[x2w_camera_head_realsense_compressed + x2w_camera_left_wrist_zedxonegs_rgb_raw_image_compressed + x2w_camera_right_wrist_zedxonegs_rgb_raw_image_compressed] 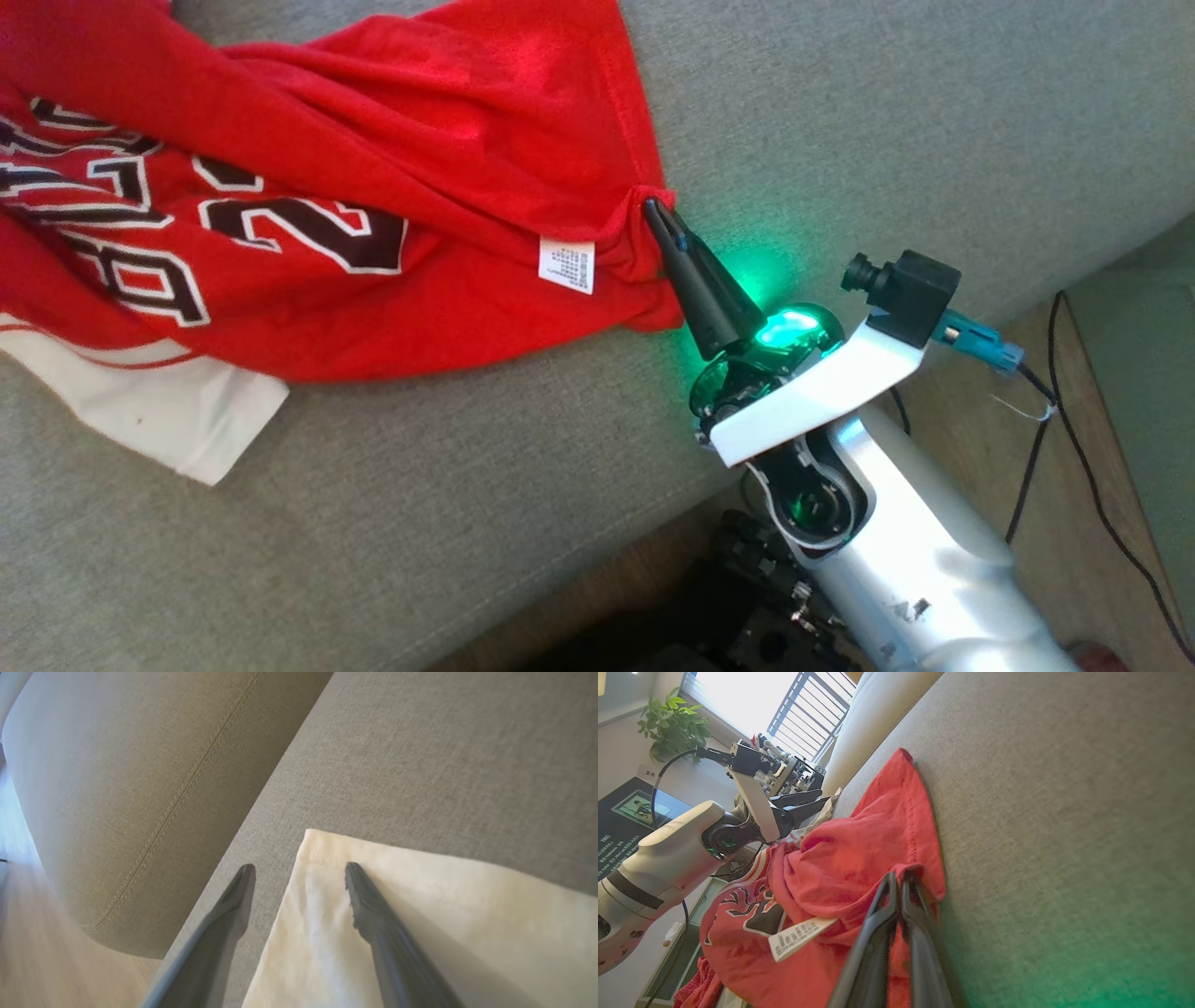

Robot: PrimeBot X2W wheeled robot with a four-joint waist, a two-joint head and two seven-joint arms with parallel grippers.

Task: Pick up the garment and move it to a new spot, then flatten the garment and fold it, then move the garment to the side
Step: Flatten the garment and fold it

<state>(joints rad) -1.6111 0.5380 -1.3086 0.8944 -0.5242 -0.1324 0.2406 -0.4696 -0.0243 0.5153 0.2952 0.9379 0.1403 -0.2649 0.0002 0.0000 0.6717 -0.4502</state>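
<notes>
Two long dark fingers of the right gripper (651,207) are pinched together on a corner of the red jersey (373,140), at three o'clock on the cloth in the head view. The jersey lies crumpled on the grey sofa seat (840,112), spreading toward nine o'clock. The left gripper (299,868) is spread apart, one finger over the sofa seat and the other over the jersey's white hem (420,914).

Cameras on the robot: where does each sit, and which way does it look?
Head view: on the head, looking down at the red jersey on the sofa; right pincer pinches it.
Left wrist view: on the left wrist, looking along the open left pincer at the white cloth.
Right wrist view: on the right wrist, looking across the jersey at the left arm.
Head and right wrist views share the label.
</notes>
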